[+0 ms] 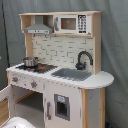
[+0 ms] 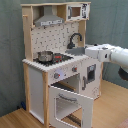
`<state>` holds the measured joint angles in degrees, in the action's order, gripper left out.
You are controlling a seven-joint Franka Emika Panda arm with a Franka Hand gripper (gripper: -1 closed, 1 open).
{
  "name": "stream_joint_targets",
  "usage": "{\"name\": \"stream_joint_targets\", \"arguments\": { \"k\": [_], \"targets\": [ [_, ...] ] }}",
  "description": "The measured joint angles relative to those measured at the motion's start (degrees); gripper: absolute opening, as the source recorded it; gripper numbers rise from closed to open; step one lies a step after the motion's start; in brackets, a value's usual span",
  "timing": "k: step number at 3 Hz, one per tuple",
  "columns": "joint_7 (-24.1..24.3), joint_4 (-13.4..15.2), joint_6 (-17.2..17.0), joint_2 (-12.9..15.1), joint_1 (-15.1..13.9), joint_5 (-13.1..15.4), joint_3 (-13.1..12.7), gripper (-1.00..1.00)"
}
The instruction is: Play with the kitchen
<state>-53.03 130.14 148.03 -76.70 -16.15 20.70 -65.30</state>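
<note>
The kitchen stands with its oven door hanging open; the arm enters from 3 o'clock beside the sink. Finger state cannot be told.

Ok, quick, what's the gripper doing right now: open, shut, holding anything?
Gripper: cannot be told; it sits by the toy kitchen counter near the sink.

Grey curtain behind; wood floor below; small metal pot on hob.
</note>
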Motion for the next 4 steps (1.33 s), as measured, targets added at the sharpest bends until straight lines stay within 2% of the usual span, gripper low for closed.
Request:
{"name": "stream_joint_targets", "arguments": {
  "k": [2,4],
  "targets": [
    [-5.3,6.5,7.2,0.0,-3.1,0.0,3.2,1.0],
    [-10.6,10.2,14.4,0.1,-7.5,0.0,8.6,1.0]
  ]
}}
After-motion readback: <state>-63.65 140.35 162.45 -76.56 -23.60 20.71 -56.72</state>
